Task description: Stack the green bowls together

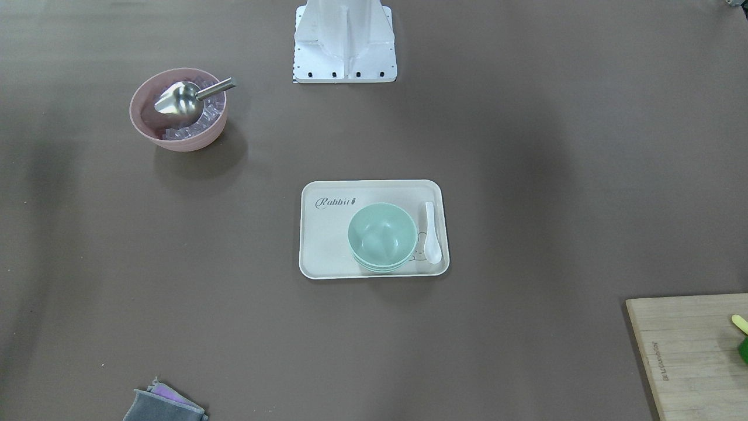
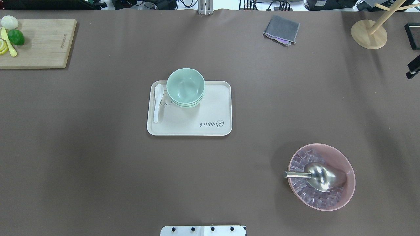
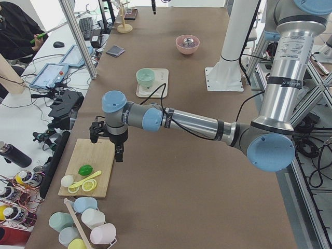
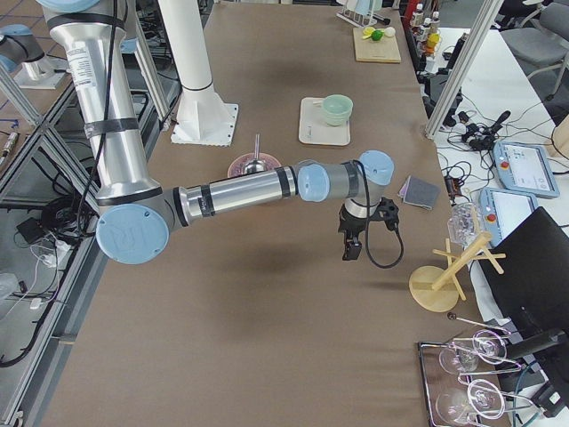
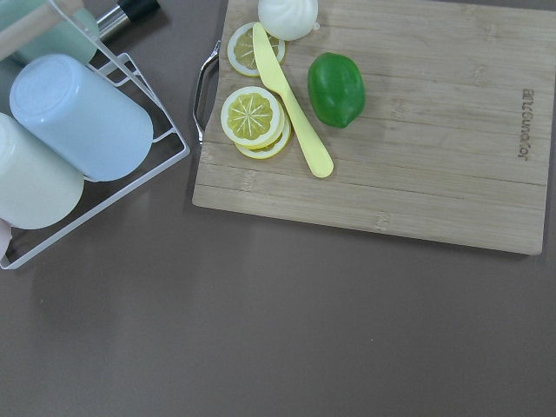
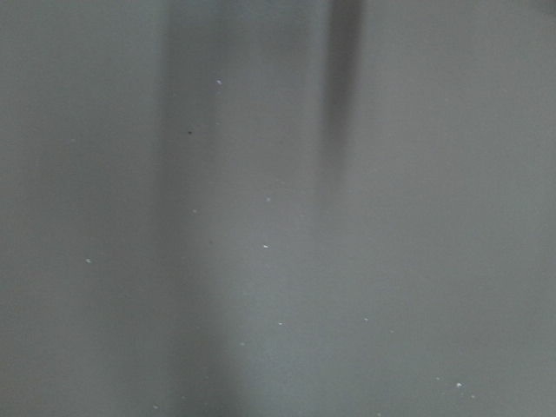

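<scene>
Left gripper [image 3: 119,154] far from stacked green bowls [image 3: 146,78]

Mint-green bowls [image 1: 382,237], nested upright, stacked on tray [image 1: 327,234]

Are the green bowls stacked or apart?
Stacked: the green bowls sit nested upright on the tray; lower rims show under the top one.
</scene>
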`<state>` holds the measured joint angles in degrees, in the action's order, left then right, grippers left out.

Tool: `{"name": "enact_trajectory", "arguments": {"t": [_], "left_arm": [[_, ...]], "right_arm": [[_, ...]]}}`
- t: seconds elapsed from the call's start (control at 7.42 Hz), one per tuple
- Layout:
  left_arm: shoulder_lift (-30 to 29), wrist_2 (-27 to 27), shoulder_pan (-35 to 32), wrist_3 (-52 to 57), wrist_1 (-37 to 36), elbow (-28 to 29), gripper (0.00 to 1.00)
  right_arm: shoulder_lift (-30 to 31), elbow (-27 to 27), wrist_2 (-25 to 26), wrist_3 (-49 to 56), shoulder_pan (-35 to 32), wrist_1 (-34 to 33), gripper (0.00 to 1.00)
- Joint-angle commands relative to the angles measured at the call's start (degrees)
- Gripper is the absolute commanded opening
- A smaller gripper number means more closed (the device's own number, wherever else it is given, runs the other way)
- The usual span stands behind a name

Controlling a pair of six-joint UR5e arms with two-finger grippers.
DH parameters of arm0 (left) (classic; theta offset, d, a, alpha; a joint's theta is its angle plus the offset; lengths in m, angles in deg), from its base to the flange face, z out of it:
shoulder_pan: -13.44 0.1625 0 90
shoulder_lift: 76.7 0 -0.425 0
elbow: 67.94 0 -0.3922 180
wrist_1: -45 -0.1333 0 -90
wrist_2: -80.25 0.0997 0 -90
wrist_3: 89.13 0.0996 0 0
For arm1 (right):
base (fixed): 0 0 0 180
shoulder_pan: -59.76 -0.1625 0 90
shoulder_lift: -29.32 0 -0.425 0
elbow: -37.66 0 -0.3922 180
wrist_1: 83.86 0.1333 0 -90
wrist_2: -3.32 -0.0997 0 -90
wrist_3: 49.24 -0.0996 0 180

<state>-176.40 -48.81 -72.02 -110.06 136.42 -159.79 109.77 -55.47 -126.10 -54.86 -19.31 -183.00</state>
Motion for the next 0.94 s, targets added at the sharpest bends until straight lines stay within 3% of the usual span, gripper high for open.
{"name": "enact_trajectory", "arguments": {"t": [0.0,0.81], "left_arm": [[1.68,-0.14,-0.05,0.27,0.16,0.1,0.98],[8.46,-0.76,-1.45,0.01,1.21,-1.74,0.98]], "right_arm": [[4.86,0.32,0.22,5.26,-3.45,0.08,1.0],[6.29,4.53,-0.04,10.9,-8.29,1.14,1.0]]}}
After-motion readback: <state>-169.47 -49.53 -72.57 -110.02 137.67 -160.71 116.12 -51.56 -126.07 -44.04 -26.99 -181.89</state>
